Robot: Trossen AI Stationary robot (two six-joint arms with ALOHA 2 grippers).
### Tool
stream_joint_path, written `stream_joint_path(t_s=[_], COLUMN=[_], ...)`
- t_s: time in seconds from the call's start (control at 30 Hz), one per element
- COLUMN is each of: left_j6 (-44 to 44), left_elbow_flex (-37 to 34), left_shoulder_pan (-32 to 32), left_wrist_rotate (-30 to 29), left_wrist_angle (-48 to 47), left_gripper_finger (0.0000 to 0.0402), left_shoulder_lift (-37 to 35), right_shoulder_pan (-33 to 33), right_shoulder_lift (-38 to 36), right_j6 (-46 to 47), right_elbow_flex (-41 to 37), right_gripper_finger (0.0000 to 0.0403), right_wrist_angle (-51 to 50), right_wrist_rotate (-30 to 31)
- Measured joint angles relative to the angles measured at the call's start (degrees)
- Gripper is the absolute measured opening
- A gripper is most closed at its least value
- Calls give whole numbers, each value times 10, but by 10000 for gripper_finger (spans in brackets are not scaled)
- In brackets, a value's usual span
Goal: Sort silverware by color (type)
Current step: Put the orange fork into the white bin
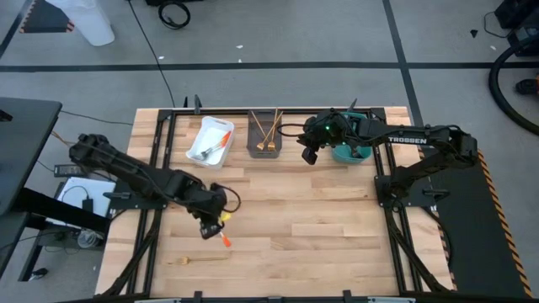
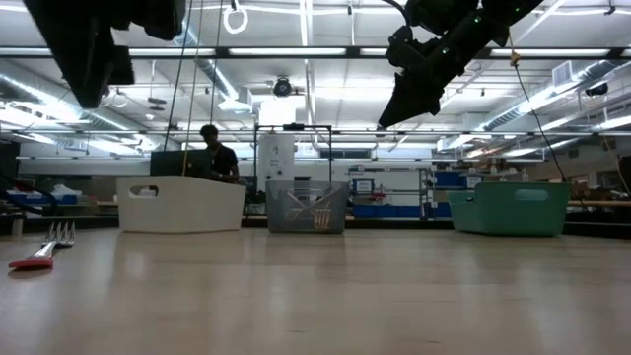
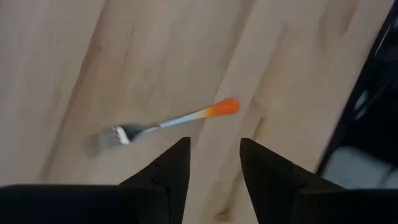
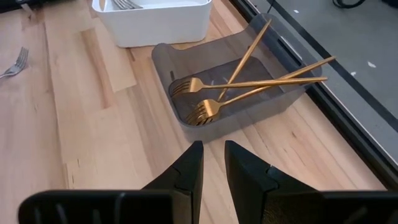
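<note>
Silverware is mostly sorted already; what's left near the left gripper [image 1: 210,225] is an orange-handled fork [image 3: 168,122], lying flat on the table [image 1: 320,227] just beyond its fingertips. The fingers stand apart with nothing between them. A plain gold fork [image 1: 195,260] lies farther out on the table, past the orange one. I'd worry about the descent: the fork is slim and flat on the wood, so fingers coming down off-centre may pinch one end and tip it, or skid it away. The right gripper [image 4: 212,163] hangs beside the grey bin [image 4: 186,68] of gold forks [image 4: 249,84], fingers narrowly parted, empty. Carrying the orange fork to the wrong bin is the other risk.
</note>
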Motion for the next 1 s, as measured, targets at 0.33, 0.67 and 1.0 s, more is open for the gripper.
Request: stream_joint_path(t_s=[0.33,0.67,1.0], left_j6=[275,504,601], left_elbow_flex=[0,0,0], left_shoulder_pan=[-3,0,6], left_wrist_rotate=[-3,-7,-29], left_wrist_angle=[5,6,1], left_gripper_finger=[148,148,132], left_shoulder_lift=[86,176,234], right_shoulder_pan=[0,0,0], right_shoulder_lift=[0,0,0], right_j6=[4,19,41], right_elbow_flex=[0,0,0], right_gripper_finger=[77,77,77], right_wrist_angle=[-1,-9,-15], right_wrist_rotate=[0,0,0])
